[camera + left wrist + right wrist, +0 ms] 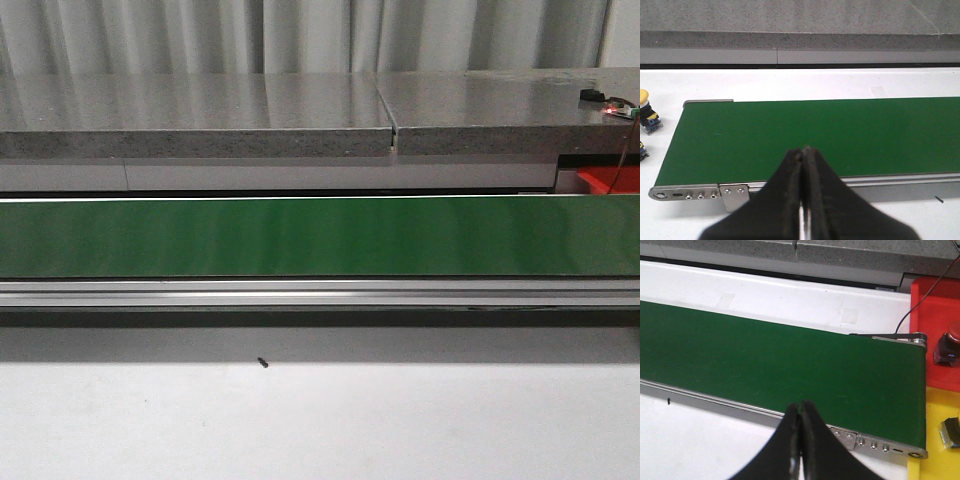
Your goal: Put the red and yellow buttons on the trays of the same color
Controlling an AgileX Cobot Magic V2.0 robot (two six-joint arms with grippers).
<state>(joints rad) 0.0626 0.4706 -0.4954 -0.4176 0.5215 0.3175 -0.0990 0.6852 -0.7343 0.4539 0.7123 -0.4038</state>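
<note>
Green belt (320,237) bare edge to edge; left gripper (803,155) and right gripper (800,410) pinched closed, holding nothing.

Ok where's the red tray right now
The flat red tray shows in the right wrist view, just past the end of the green conveyor belt, adjoining the yellow tray, with a red-capped button on it.
</note>
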